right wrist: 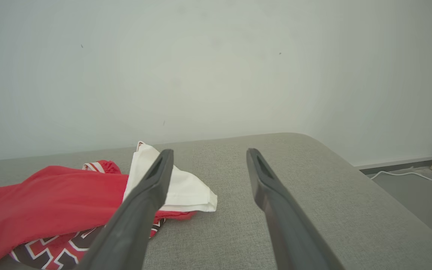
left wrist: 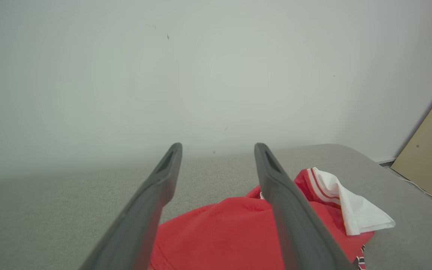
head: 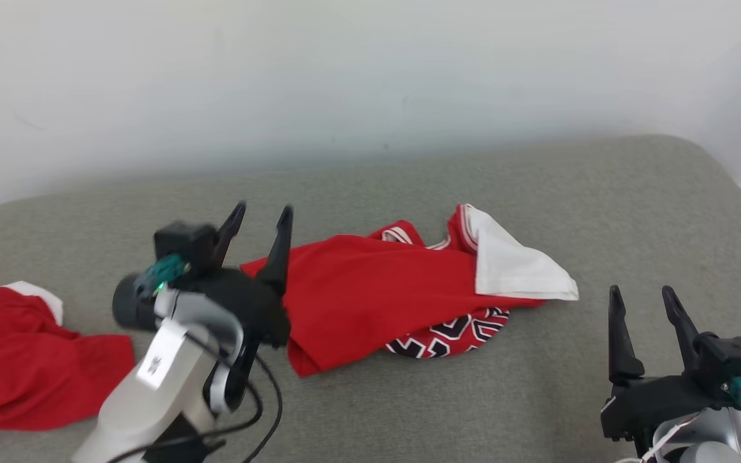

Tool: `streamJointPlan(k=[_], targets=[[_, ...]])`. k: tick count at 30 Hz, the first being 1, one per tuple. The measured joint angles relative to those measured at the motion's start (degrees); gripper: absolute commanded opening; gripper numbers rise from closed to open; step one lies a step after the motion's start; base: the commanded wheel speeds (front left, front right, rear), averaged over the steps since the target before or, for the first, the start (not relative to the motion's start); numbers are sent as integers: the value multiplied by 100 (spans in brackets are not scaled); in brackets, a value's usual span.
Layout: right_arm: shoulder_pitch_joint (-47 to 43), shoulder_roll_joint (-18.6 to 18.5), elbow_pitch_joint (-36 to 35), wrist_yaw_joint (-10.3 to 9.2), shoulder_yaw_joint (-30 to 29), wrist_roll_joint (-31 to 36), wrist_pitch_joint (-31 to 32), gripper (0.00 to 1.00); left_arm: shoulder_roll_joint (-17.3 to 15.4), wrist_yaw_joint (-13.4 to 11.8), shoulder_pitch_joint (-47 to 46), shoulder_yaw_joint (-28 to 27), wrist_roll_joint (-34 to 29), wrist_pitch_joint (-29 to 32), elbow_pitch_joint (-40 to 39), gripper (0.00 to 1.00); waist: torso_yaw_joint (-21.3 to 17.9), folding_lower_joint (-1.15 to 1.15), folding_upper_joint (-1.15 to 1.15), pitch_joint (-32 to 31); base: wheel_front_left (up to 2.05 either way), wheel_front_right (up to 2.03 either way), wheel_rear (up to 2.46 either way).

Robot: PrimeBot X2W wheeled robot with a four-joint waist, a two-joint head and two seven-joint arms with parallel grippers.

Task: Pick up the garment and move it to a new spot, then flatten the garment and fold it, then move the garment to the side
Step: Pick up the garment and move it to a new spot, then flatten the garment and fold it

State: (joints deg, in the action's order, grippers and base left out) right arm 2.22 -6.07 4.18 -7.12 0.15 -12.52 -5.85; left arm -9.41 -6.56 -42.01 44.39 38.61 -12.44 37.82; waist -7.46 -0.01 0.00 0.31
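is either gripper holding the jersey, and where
Nothing is held. The left gripper is open by the left edge of the red jersey, with no cloth between its fingers; the right gripper is open, clear of it.

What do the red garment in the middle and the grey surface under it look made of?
Red garment: soft matte knit, probably polyester jersey; it drapes in loose folds and has striped rib trim. Its white panel looks like smoother plain cloth, creased flat. Grey surface: matte woven upholstery fabric, likely padded; it shows a fine heathered weave and rounded corners.

Bright, even light; soft shadows, slight blur.
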Motion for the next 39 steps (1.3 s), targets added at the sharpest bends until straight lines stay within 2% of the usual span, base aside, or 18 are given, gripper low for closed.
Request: streamJointPlan(k=[3,10,14,24,29,39], targets=[[-126,-20,-67,0,-34,4,30,100,-166,-12,564,-269,231,-79,-357,100,209,0,0,-114,0,0,0],[-291,-8,-122,0,-32,59,123,100,-691,-54,1594,-595,132,-158,-1151,100,616,-1,0,-326,0,0,0],[-288,9,-104,0,-27,62,138,100,-847,-56,2414,-1270,-207,-180,-1260,100,732,0,0,-419,0,0,0],[-509,31,116,0,-108,32,391,100,-633,-56,3977,-2157,-563,-196,-1815,100,746,0,0,-468,0,0,0],[-548,48,172,0,-97,25,531,100,-510,-55,4198,-2265,-829,-80,-2143,100,719,0,0,-471,0,0,0],[-614,51,290,0,-52,25,688,100,-469,-56,4523,-2396,-1260,409,-2800,100,612,0,0,-430,0,0,0]])
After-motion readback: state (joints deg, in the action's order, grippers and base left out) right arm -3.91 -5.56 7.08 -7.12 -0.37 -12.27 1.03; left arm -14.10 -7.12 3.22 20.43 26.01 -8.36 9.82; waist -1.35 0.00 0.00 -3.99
